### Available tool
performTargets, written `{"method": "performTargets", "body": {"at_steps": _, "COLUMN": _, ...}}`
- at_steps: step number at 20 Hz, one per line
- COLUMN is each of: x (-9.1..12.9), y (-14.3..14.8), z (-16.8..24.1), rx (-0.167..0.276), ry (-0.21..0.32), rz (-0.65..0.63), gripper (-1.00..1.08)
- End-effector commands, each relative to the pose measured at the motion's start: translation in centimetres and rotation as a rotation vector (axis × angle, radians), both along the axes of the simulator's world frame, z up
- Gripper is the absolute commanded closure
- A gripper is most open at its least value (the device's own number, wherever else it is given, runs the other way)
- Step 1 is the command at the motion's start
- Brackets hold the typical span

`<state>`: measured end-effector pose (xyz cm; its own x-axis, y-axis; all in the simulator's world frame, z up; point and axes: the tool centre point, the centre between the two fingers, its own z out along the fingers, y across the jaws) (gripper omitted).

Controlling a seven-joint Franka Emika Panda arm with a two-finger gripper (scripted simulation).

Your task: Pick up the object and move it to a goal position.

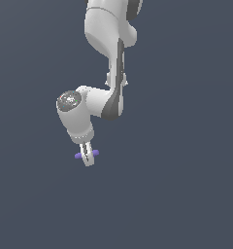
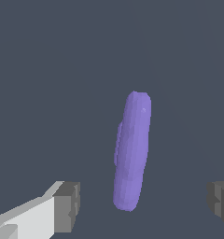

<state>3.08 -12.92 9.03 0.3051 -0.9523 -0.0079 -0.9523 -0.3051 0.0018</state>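
The object [image 2: 131, 149] is a small, thin, elongated purple piece lying on the flat grey surface. In the wrist view it lies between my two grey finger pads [image 2: 67, 207], touching neither. My gripper [image 2: 144, 207] is open and empty, its jaws standing wide on either side of the object. In the exterior view the white gripper [image 1: 88, 158] points down at the object [image 1: 79, 155]. The object's purple ends stick out on both sides of the near finger, and its middle is hidden behind that finger.
The white arm [image 1: 111, 58] reaches down from the top of the exterior view. A plain dark grey surface [image 1: 186, 194] fills the rest of both views. No goal marker shows.
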Motion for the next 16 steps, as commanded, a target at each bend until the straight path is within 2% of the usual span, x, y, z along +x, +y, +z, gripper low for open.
{"method": "performTargets", "body": {"at_steps": 1, "x": 0.1, "y": -0.5, "z": -0.3, "rx": -0.003, "ry": -0.001, "rz": -0.052, "gripper": -0.92}}
{"method": "performTargets", "body": {"at_steps": 8, "x": 0.2, "y": -1.3, "z": -0.7, "rx": -0.007, "ry": -0.003, "rz": -0.129, "gripper": -0.92}}
{"method": "performTargets", "body": {"at_steps": 16, "x": 0.2, "y": -1.4, "z": -1.4, "rx": -0.007, "ry": -0.003, "rz": -0.132, "gripper": -0.92}}
